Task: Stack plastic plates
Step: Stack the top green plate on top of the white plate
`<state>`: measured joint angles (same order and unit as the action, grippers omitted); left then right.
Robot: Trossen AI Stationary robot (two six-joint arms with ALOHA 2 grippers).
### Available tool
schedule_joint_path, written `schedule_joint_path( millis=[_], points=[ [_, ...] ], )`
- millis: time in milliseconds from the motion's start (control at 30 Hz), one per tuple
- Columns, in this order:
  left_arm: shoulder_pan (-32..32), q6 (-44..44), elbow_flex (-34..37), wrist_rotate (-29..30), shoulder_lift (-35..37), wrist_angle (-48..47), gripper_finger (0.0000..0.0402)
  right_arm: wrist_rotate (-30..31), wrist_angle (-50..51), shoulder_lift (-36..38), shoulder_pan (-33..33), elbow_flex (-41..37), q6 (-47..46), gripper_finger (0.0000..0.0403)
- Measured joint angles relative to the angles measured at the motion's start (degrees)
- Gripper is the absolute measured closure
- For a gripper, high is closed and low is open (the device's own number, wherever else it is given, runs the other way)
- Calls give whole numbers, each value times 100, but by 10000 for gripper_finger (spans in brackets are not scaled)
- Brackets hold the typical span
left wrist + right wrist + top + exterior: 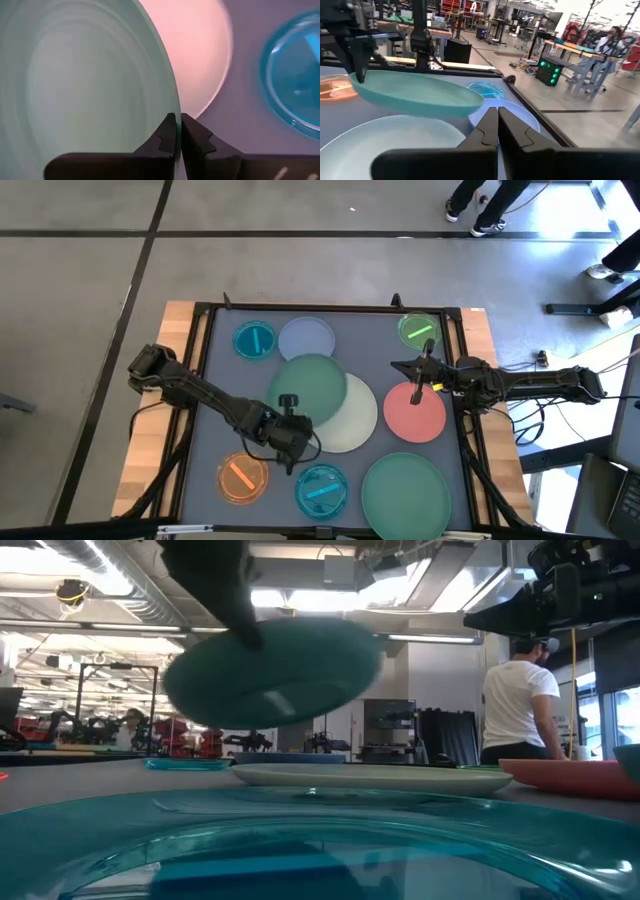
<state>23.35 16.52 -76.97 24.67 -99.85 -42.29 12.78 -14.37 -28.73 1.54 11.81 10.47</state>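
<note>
My left gripper (288, 402) is shut on a large green plate (318, 383), which hangs tilted over the cream plate (358, 423) at mid-table. The low view shows this green plate (275, 675) in the air above the cream plate (370, 776). My right gripper (403, 368) is shut on nothing and hovers right of the held plate, by the far edge of the pink plate (416, 416). Lying flat on the mat are a blue plate (254, 340), a lavender plate (306, 338), a small green plate (418, 330), an orange plate (241, 476), a teal plate (322, 488) and a second large green plate (405, 495). My left gripper (178, 122) pinches the green plate's rim (172, 107) between its two fingers, at the plate's near-left edge. In the right wrist view the fingers (360, 65) come down onto the rim from above. The plate is lifted clear and tilted, with its free side over the cream plate.
A black frame (205, 360) borders the grey mat, with wooden table edges outside it. The teal plate (320, 840) fills the front of the low view. A person (520, 705) stands in the room beyond the table. Bare mat (225, 395) lies under the left arm.
</note>
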Motion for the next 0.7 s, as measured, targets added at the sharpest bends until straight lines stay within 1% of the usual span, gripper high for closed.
schedule_joint_path(
  millis=[100, 167, 333, 500, 700],
  points=[
    [-46, -871, -2, 18, -127, 480, 395, -173, 145, 0, 0, 0, -7, 400],
    [-117, -1436, -4, 10, -271, 794, 395, -187, 258, 0, -2, 0, -14, 400],
    [-338, -2542, -4, -263, -688, 1480, 395, -218, 433, 0, -2, 0, -48, 400],
    [-494, -2974, -4, -635, -967, 1918, 395, -587, 493, 1, -2, 0, -374, 400],
    [-535, -3184, -4, -946, -1222, 2161, 395, -632, 743, 0, -2, 0, -487, 401]
  ],
)
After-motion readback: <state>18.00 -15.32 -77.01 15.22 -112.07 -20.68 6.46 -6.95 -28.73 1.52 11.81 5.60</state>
